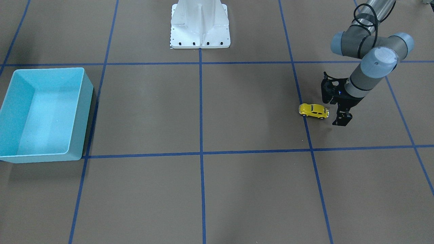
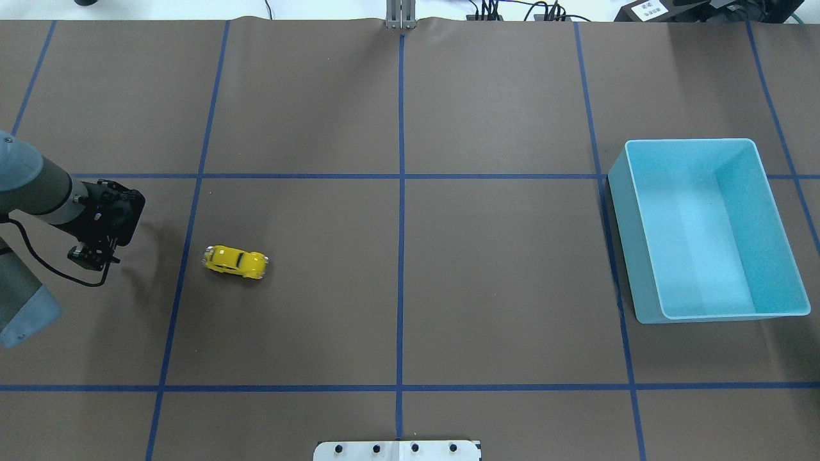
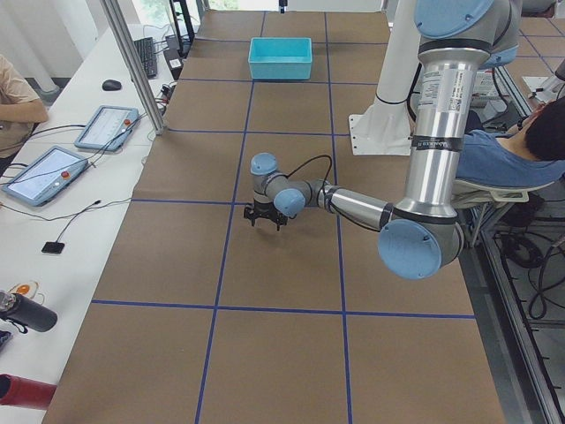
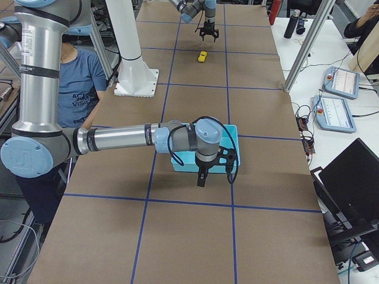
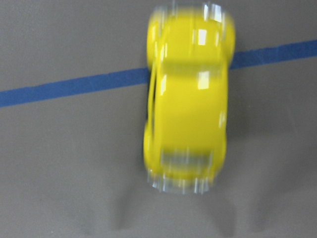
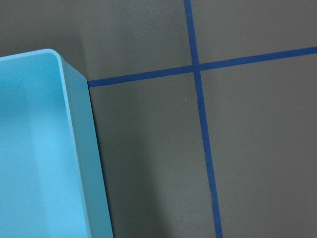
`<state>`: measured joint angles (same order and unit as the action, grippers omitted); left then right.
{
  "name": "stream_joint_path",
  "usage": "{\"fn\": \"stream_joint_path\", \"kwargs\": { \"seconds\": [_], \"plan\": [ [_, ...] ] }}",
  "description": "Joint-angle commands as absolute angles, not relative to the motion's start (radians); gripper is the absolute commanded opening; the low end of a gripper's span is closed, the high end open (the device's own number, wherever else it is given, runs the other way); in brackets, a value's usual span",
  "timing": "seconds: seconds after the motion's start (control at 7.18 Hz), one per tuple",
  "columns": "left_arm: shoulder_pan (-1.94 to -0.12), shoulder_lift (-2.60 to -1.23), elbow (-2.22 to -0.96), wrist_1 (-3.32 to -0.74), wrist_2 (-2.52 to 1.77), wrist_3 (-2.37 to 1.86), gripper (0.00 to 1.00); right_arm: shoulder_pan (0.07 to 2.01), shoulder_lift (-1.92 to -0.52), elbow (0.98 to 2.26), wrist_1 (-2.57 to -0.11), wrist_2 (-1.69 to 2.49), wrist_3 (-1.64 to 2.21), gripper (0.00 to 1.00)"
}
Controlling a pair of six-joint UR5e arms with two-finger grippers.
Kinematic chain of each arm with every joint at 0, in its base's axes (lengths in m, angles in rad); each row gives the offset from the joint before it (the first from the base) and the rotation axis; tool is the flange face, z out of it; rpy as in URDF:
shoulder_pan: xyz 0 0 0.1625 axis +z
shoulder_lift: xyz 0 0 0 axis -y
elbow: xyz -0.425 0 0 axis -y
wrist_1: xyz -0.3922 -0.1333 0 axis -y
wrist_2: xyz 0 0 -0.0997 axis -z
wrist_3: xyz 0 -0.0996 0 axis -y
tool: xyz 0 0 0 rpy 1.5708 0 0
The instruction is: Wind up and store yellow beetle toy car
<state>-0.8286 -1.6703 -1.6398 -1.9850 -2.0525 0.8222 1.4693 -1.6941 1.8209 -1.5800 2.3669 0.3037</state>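
Note:
The yellow beetle toy car (image 1: 313, 111) stands on its wheels on the brown table, across a blue tape line. It also shows in the overhead view (image 2: 236, 261), and blurred in the left wrist view (image 5: 188, 99). My left gripper (image 1: 335, 113) hangs just beside the car, apart from it, and looks open and empty; it also shows in the overhead view (image 2: 96, 253). The light blue bin (image 2: 618, 243) is empty at the far end of the table. My right gripper (image 4: 201, 180) hovers by the bin's near wall (image 6: 79, 148); it is open.
The white robot base (image 1: 200, 27) stands at the table's middle edge. Blue tape lines divide the brown mat into squares. Operators, tablets and a laptop sit along the side benches in the side views.

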Motion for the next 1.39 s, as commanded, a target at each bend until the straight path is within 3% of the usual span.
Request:
{"fn": "stream_joint_path", "kwargs": {
  "seconds": [0.0, 0.7, 0.97, 1.11, 1.25],
  "plan": [
    [-0.836, -1.669, -1.640, -1.985, -2.054, 0.822, 1.00, 1.470, -1.690, 1.827, -1.580, 2.367, 0.305, 1.00],
    [-0.900, -1.669, -1.640, -1.980, -2.056, 0.822, 1.00, 1.503, -1.700, 1.851, -1.577, 2.365, 0.310, 1.00],
    [-0.951, -1.669, -1.638, -1.967, -2.054, 0.812, 1.00, 1.537, -1.701, 1.964, -1.583, 2.358, 0.307, 1.00],
    [-0.995, -1.672, -1.641, -1.915, -2.057, 0.808, 1.00, 1.491, -1.698, 2.079, -1.711, 2.350, 0.311, 1.00],
    [-1.055, -1.684, -1.646, -1.831, -2.057, 0.773, 1.00, 1.414, -1.596, 2.188, -1.874, 2.288, 0.311, 1.00]
  ]
}}
